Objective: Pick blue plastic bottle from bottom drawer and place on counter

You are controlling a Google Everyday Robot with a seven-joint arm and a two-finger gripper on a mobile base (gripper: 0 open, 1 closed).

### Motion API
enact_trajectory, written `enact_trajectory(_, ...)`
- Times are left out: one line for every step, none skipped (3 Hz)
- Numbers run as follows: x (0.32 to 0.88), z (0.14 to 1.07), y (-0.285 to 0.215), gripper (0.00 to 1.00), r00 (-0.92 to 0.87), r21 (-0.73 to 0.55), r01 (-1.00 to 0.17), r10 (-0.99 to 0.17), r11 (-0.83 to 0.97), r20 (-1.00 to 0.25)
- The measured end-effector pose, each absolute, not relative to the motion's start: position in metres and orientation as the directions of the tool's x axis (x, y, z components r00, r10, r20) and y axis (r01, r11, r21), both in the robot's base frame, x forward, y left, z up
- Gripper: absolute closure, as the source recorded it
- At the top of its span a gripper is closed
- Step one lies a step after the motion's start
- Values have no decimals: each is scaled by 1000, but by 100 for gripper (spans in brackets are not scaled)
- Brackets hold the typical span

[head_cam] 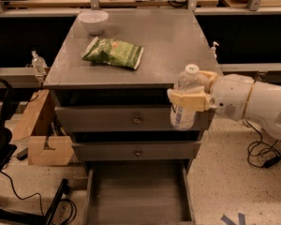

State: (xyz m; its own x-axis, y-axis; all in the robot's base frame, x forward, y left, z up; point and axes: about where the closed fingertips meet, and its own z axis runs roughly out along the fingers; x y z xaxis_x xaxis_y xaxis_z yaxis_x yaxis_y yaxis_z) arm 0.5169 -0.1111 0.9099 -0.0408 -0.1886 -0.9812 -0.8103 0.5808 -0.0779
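My gripper (189, 95) comes in from the right on a white arm and is shut on the blue plastic bottle (185, 108). The bottle is clear with a white cap and a pale label band. It hangs upright in front of the cabinet's right front corner, its cap just above the level of the counter (168, 41). The bottom drawer (138, 193) is pulled open below, and its grey floor shows nothing on it.
A green snack bag (113, 53) and a white bowl (93, 21) lie on the counter's left half. The two upper drawers (136, 120) are closed. A cardboard box (42, 135) stands at the left, with small pump bottles (38, 63) on side ledges.
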Motion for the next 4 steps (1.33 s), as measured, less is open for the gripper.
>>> enact_trajectory(542,942,-113,100,-37,-89,-812,-204,577,-978)
enact_trajectory(579,987,-122,100,-42,-112,-810,-247,576,-968)
enact_trajectory(629,999,-132,100,-113,-56,-816,-254,576,-960)
enact_trajectory(694,974,-126,100,-229,60,-823,-232,565,-945)
